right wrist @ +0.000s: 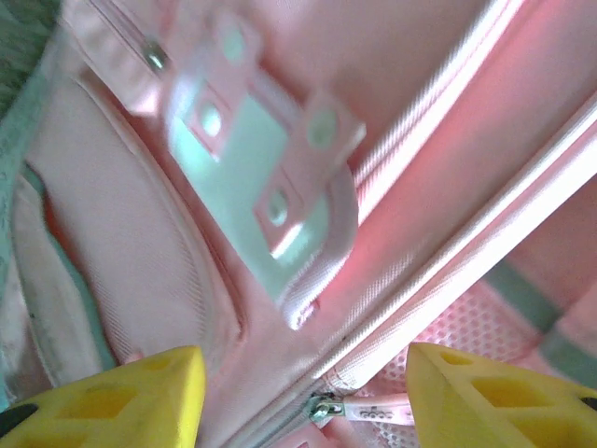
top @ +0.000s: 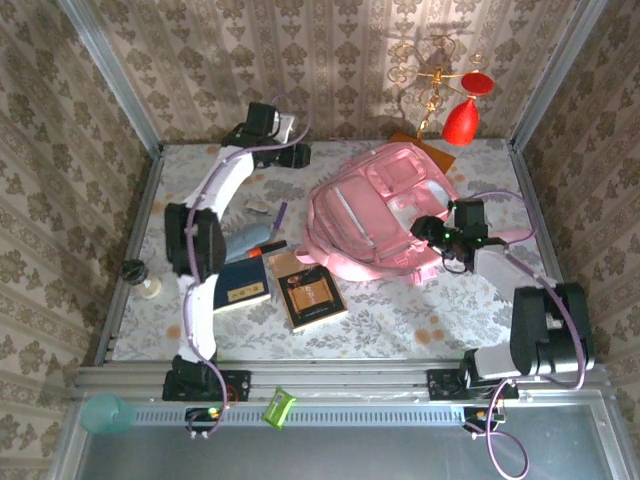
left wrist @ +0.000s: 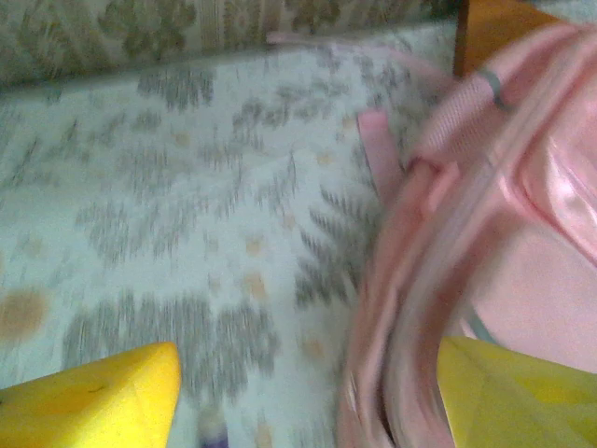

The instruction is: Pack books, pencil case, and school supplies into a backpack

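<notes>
The backpack (top: 385,205) lay flat on the right half of the table (top: 400,322), toward the far edge, pink and slack with its zip pockets facing up. The right gripper (right wrist: 303,403) hovered low over it with its jaws wide. A small zip pull (right wrist: 326,408) lay between the yellow fingertips (right wrist: 103,401), not pinched. The left gripper (left wrist: 308,406) stood at the bag's left rim, its jaws also spread. The pink edge passed between them and nothing was held.

With neither claw gripping the bag, a tug on the pull would probably drag the whole soft bag rather than run the zip. The pull was tiny and lay on yielding fabric, so closing jaws could catch a fold of cloth or slip off. The navy book (top: 240,283), the brown book (top: 308,297) and the purple pen (top: 281,215) lay just left of the bag, not yet packed. A sliding bag could shove or cover them. If the left claw closed there, it might snag the loose strap (left wrist: 378,159) instead of the rim.
</notes>
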### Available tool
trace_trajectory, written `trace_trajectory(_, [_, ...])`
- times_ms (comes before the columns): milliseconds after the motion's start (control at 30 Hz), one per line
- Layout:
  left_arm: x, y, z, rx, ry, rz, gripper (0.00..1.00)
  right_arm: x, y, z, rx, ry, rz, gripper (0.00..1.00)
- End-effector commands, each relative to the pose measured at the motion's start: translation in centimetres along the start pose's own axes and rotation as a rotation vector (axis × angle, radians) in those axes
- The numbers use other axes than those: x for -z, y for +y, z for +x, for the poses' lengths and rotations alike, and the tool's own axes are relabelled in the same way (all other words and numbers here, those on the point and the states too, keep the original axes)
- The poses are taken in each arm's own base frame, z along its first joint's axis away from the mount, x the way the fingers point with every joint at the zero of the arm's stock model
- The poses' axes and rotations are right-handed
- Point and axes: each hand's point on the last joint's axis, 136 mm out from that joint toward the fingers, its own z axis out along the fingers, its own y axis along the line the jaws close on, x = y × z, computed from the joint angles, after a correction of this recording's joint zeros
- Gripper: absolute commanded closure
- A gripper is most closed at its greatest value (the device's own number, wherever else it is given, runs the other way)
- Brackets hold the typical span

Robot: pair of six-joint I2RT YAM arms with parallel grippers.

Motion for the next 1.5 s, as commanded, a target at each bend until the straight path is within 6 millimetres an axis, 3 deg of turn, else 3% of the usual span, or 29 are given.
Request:
trace_trajectory(0, [3.8, -3.4, 0.9, 0.028, -0.134, -0.019, 0.27, 0.8, -1.8, -1.5, 0.043, -0.056, 0.106, 0.40])
trace_trajectory(33, [3.9, -3.7, 3.1, 0.049, -0.123, -0.020, 0.28, 0.2, -1.8, -1.3, 0.036, -0.033, 0.098, 0.40])
trace_trajectory(67, [3.7, -5.8, 5.4, 0.043, -0.096, 0.015, 0.30, -0.6, -2.0, -0.8, 0.023, 0.005, 0.100, 0.40])
trace_trajectory(167, [2.7, -8.2, 11.2, 0.058, 0.023, 0.048, 0.36, -1.9, -2.5, 0.3, -0.004, 0.064, 0.097, 0.40])
trace_trajectory(267, [1.1, -10.5, 14.8, 0.067, 0.102, 0.116, 0.46, -2.2, -2.9, 1.4, -0.017, 0.101, 0.097, 0.40])
trace_trajectory(367, [-0.7, -11.9, 15.9, 0.071, 0.156, 0.177, 0.56, -2.1, -3.6, 3.0, -0.032, 0.174, 0.111, 0.39])
trace_trajectory(667, [-5.6, -12.7, 14.7, -0.007, 0.198, 0.197, 0.67, -0.8, -4.2, 6.4, -0.095, 0.224, 0.070, 0.42])
trace_trajectory(867, [-8.6, -11.2, 12.9, -0.022, 0.219, 0.185, 0.67, 0.0, -3.0, 8.0, -0.147, 0.203, -0.009, 0.46])
trace_trajectory(1033, [-7.9, -8.8, 11.2, -0.015, 0.184, 0.134, 0.65, 0.0, -0.5, 10.0, -0.098, 0.247, -0.055, 0.47])
trace_trajectory(1167, [-7.0, -6.3, 11.5, 0.008, 0.177, 0.091, 0.65, -0.1, 2.4, 11.3, -0.024, 0.286, -0.131, 0.48])
trace_trajectory(1233, [-6.5, -4.8, 11.7, 0.018, 0.178, 0.066, 0.65, 0.5, 3.5, 10.7, 0.030, 0.280, -0.158, 0.48])
trace_trajectory(1300, [-5.6, -4.3, 11.2, 0.023, 0.163, 0.062, 0.64, 1.3, 3.4, 9.0, 0.100, 0.218, -0.112, 0.47])
trace_trajectory(1467, [-2.0, -6.7, 7.9, 0.000, 0.031, 0.119, 0.57, 1.9, 0.8, 2.8, 0.124, 0.047, 0.046, 0.46])
